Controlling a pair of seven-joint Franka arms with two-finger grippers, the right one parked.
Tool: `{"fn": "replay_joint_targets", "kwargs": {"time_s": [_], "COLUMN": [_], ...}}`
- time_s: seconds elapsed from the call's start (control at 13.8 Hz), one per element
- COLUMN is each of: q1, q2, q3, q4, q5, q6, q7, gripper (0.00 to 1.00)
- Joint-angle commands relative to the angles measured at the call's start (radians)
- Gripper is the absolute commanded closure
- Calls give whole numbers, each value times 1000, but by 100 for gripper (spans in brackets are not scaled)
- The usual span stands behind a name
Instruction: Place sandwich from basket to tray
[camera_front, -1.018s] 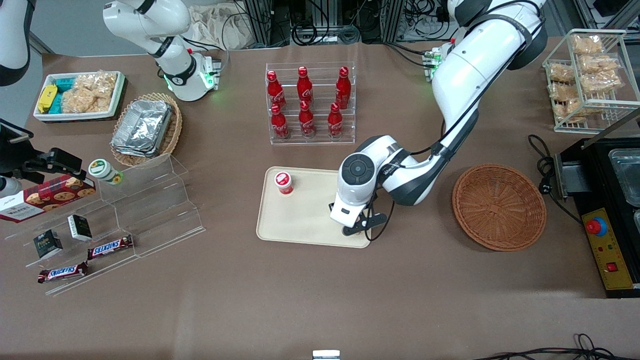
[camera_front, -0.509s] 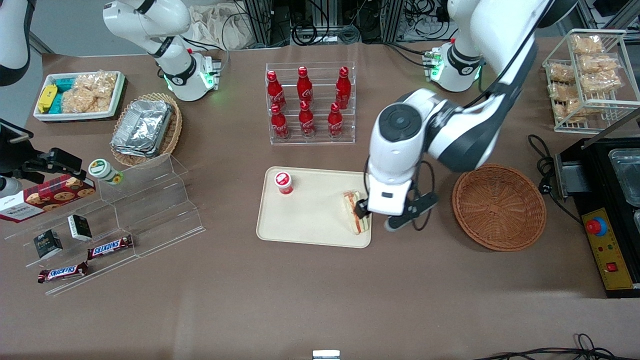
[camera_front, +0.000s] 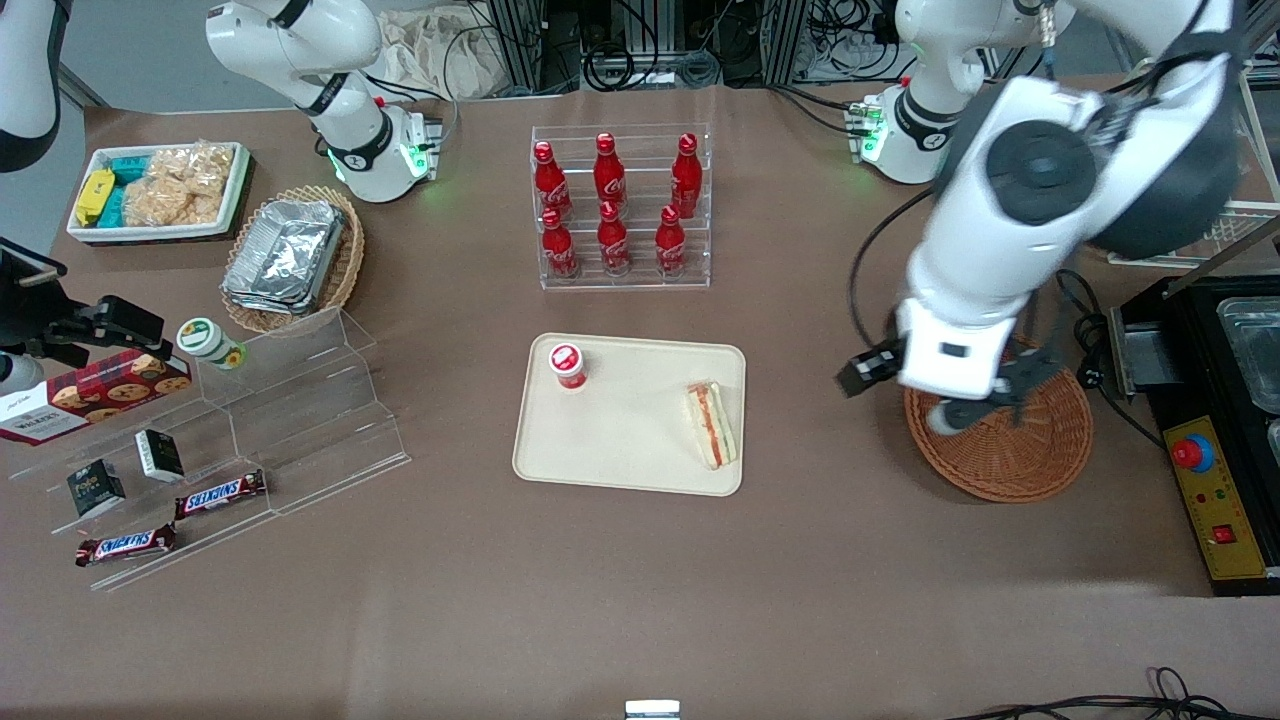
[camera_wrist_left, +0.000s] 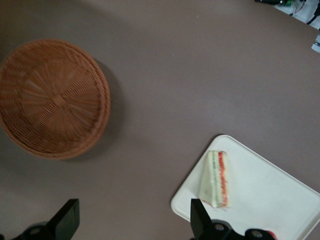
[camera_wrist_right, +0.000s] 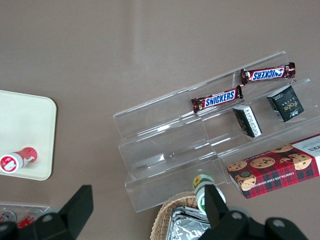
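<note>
The sandwich (camera_front: 711, 424), a pale bread wedge with red and green filling, lies on the cream tray (camera_front: 620, 450) at the tray's end nearest the basket; it also shows in the left wrist view (camera_wrist_left: 217, 179) on the tray (camera_wrist_left: 270, 195). The reddish-brown basket (camera_front: 1010, 460) stands empty toward the working arm's end; it shows in the left wrist view (camera_wrist_left: 52, 97) too. My left gripper (camera_front: 905, 395) is raised high between tray and basket, over the basket's rim. It is open and empty, its fingers (camera_wrist_left: 67, 220) spread wide over bare table.
A small red-capped cup (camera_front: 567, 365) stands on the tray's other end. A clear rack of red cola bottles (camera_front: 618, 205) stands farther from the camera than the tray. A black control box (camera_front: 1215, 440) lies beside the basket. A clear stepped shelf with snacks (camera_front: 250, 430) lies toward the parked arm's end.
The gripper let go of the sandwich on the tray, then rose and swung from above the tray to above the basket's rim. The sandwich stays where it was put.
</note>
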Motion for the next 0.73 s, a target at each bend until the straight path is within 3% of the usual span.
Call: {"fn": "replay_joint_targets", "kwargs": {"time_s": [0.0, 0.29, 0.65], "q1": [-22, -86, -100], "q2": [-93, -184, -274], "q3": [158, 362, 494], "q4": [-37, -82, -173], "q5": [-94, -143, -157], "q6": [-58, -100, -99], "q7": [254, 520, 738], "gripper": [0, 0, 0]}}
